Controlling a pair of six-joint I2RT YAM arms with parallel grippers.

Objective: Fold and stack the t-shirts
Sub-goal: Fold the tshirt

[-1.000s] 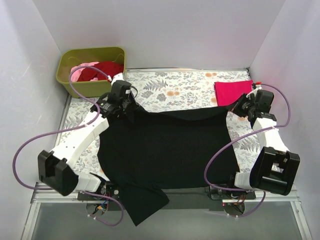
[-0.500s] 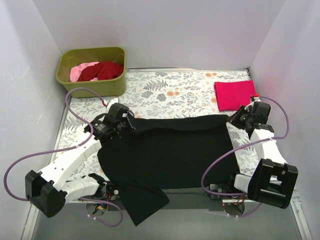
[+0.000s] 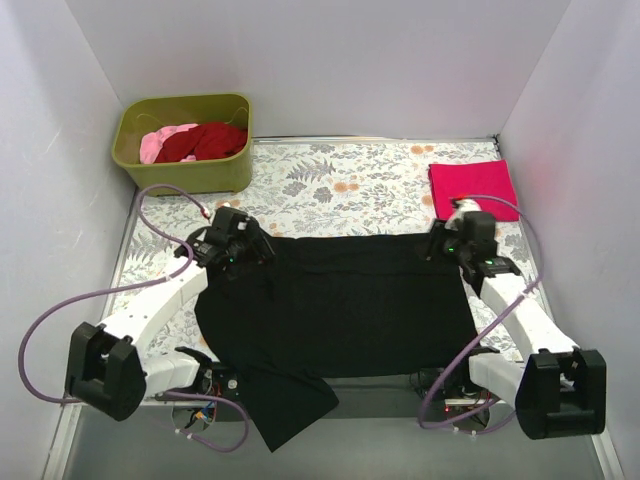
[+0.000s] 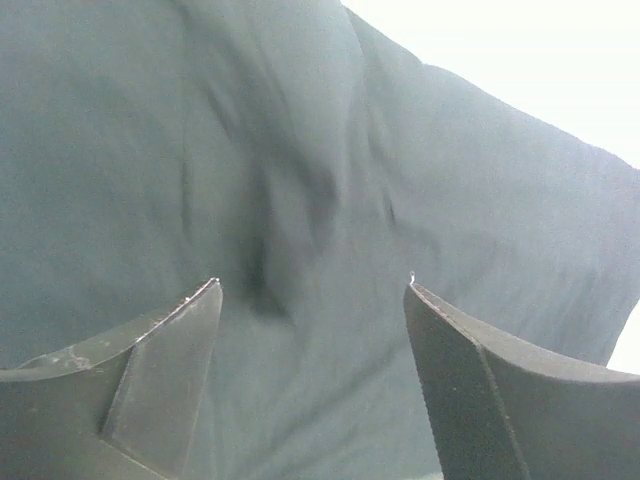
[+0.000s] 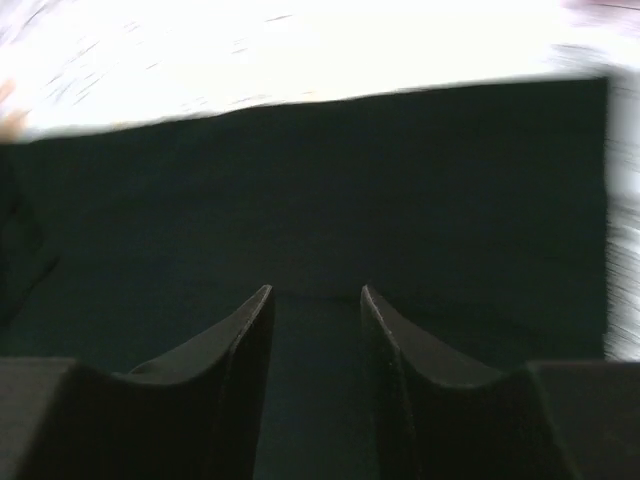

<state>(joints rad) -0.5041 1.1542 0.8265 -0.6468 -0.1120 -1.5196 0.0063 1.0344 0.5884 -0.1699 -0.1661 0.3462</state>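
**Room.** Plain white walls (image 3: 330, 60) close in the back and both sides of the top view.

**Surface.** Tabletop (image 3: 400, 139), covered by a grey-and-orange floral cloth (image 3: 340, 185).

**Black t-shirt** (image 3: 340, 300). Spread flat across the centre of the cloth. One part hangs over the near edge at the lower left of the frame.

**Magenta-pink t-shirt** (image 3: 472, 187). Folded into a rectangle at the upper right, apart from the black one.

**Olive-green tub** (image 3: 200, 175). Upper left corner. It holds the dark red t-shirt (image 3: 210, 140) and, to its left, the pale pink t-shirt (image 3: 158, 142), both bunched.

**Left claw** (image 3: 240, 245). At the black t-shirt's upper left corner. Its wrist view shows the fingers wide apart over rumpled black fabric.

**Right claw** (image 3: 455, 240). At the black t-shirt's upper right corner. In its blurred wrist view the fingers stand a narrow gap apart above the fabric. No cloth is pinched between them.

**Cables** (image 3: 60, 300). Purple, looping beside each arm.
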